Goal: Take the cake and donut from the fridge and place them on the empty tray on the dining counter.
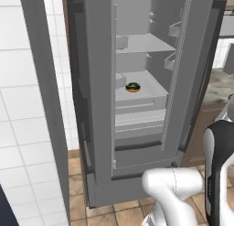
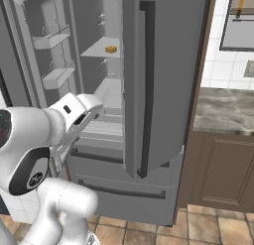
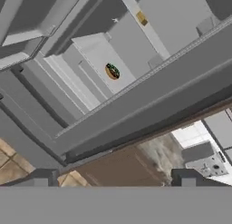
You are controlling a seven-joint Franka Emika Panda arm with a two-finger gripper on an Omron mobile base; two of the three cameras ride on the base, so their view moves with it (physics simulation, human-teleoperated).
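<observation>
The fridge (image 1: 98, 83) stands with its left door swung open and its right door (image 2: 158, 65) partly open. The donut (image 1: 132, 87), a dark glazed ring, lies on a lower pale shelf; it also shows mid-frame in the hand view (image 3: 112, 71). The cake (image 2: 111, 49), a small yellow-orange chunk, sits on the shelf above, small and far in the hand view (image 3: 142, 18). My gripper (image 3: 114, 180) is open and empty, its tips wide apart, well short of the shelves and in front of the fridge. The tray and the dining counter are out of view.
A grey marbled worktop on a brown cabinet (image 2: 223, 110) adjoins the fridge on its right. A white tiled wall (image 1: 23, 106) lies to the left. The left door's bins (image 2: 54, 38) jut out on the left. The closed freezer drawer (image 2: 124, 184) sits below the shelves.
</observation>
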